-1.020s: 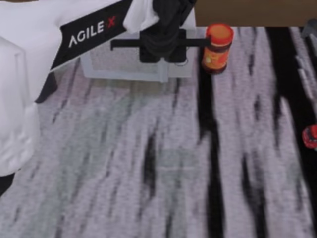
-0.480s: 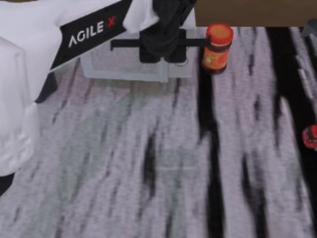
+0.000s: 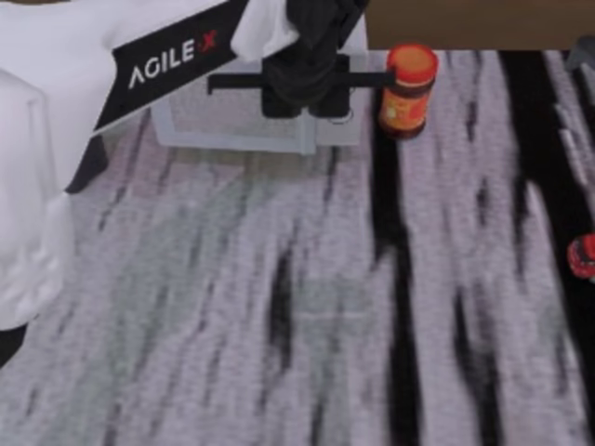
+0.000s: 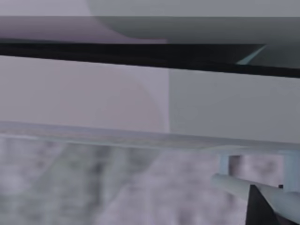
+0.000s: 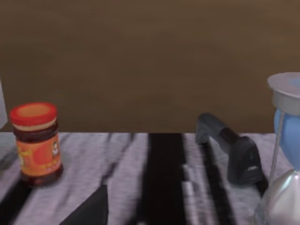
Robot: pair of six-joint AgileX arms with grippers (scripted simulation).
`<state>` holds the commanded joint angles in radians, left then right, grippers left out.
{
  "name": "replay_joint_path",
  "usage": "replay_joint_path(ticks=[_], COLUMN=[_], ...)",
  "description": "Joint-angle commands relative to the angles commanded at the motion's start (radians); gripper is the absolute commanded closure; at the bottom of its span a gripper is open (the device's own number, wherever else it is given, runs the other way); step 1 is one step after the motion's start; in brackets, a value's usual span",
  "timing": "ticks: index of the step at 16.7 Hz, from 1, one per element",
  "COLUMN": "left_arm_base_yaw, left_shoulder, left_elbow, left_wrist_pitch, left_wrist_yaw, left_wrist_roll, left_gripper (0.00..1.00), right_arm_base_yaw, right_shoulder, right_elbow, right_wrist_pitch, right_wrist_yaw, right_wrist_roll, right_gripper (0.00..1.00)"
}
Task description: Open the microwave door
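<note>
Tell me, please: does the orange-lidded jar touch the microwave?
Apart. In the top view a dark strip of table shows between the jar and the knob side of the microwave. The right wrist view shows the jar standing alone.

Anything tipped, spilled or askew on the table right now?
Nothing stands out. The jar stands upright with its lid on, beside the microwave at the table's far edge; no spill shows. The left gripper hangs over the microwave's front. A dark handheld device and an hourglass sit on the right.
</note>
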<state>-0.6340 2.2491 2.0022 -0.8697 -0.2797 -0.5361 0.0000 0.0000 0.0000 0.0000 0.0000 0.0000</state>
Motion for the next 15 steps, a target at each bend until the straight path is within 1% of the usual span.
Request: replay_joint_path(ticks=[6,15], left_arm_base_yaw=[0.011,0.011], left_shoulder=[-0.043,-0.044], left_elbow=[-0.071,-0.072], left_wrist_pitch=[0.035,0.037], left_wrist_yaw=[0.010,0.011], left_wrist_roll=[0.043,0.044], left_gripper=[1.00,1.00], right_arm_base_yaw=[0.000,0.000], right_shoulder=[0.000,0.000], right_elbow=[0.000,0.000], right_wrist_pitch=[0.000,0.000], right_wrist_yaw=[0.000,0.000], right_wrist_roll=[0.000,0.000], right_gripper=[0.00,0.00])
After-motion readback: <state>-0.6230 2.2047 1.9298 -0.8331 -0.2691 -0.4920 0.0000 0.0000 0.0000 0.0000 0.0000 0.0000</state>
